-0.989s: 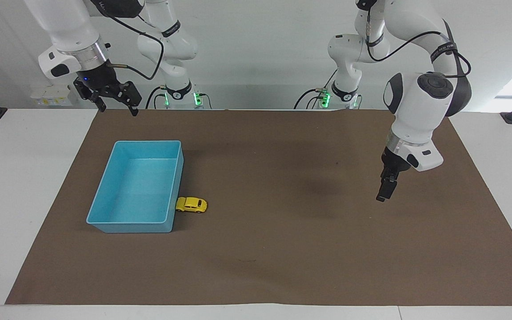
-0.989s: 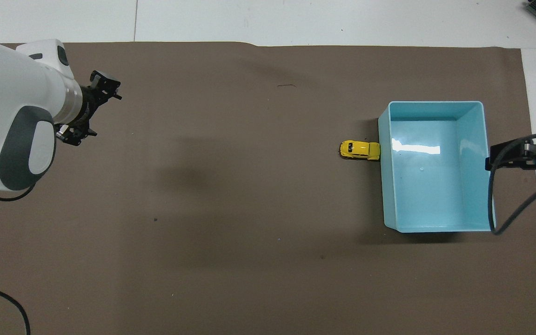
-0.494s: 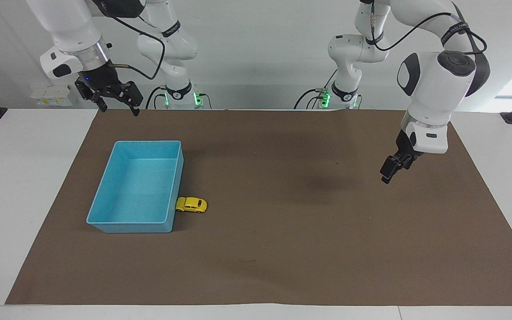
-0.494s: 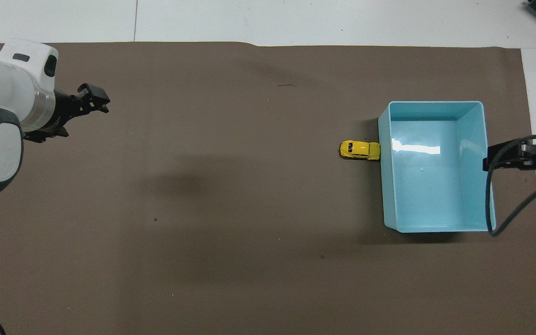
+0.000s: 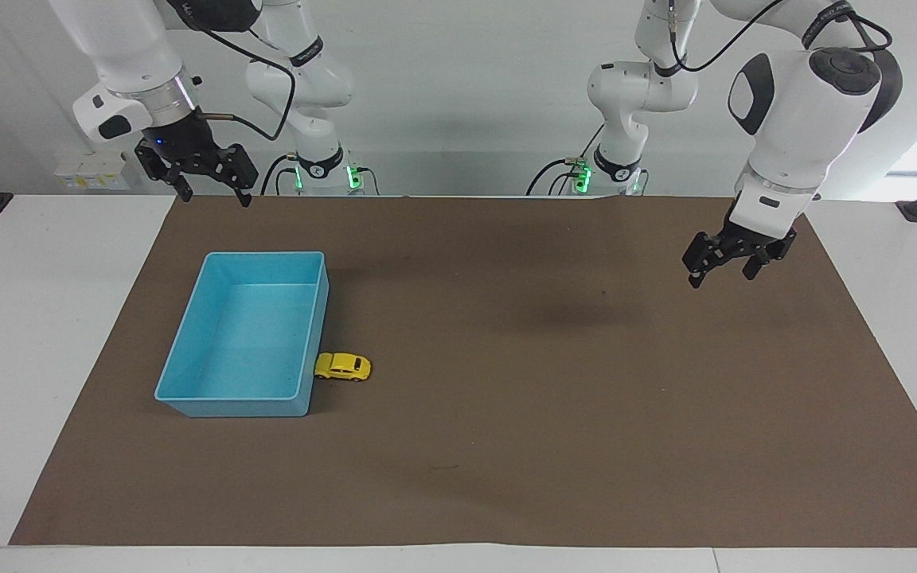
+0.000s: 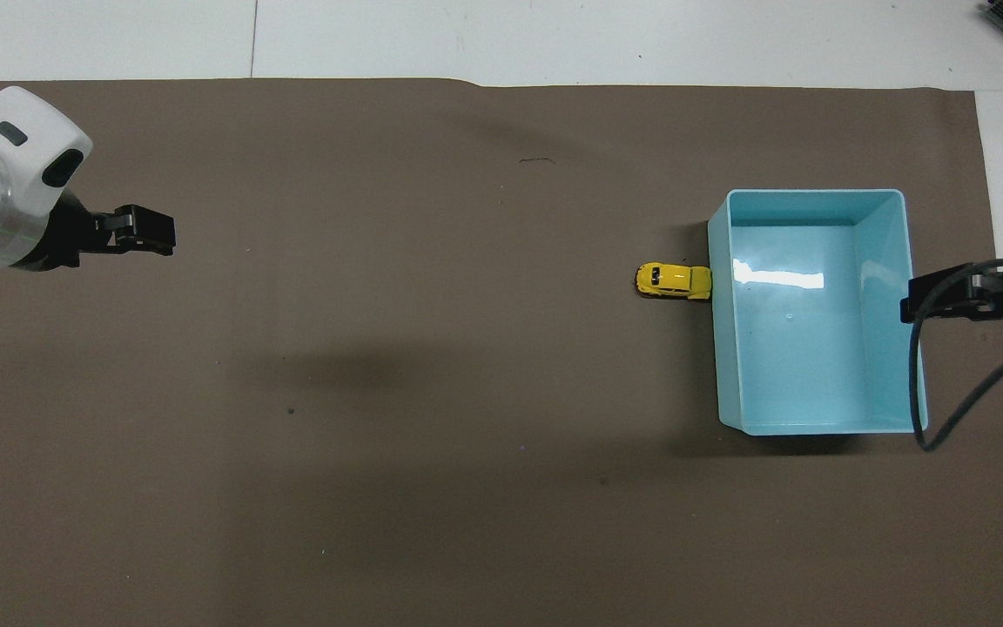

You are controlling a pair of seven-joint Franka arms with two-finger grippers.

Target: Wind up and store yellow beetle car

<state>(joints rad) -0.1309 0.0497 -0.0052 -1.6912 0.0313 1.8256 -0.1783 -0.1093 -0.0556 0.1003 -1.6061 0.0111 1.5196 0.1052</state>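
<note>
Blue tray [image 5: 188, 350], brown mat [image 5: 546, 446], white table [image 5: 37, 318]

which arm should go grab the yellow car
Probably the right. Its open gripper hangs at the blue tray's end of the table, where the yellow beetle car sits against the tray. The left gripper, also open, is up over bare mat.

- Left gripper [image 5: 719, 270] hangs in the air from a bent white arm, fingers spread, holding nothing.
- Right gripper [image 5: 212, 191] hangs raised, fingers spread and empty.
</note>
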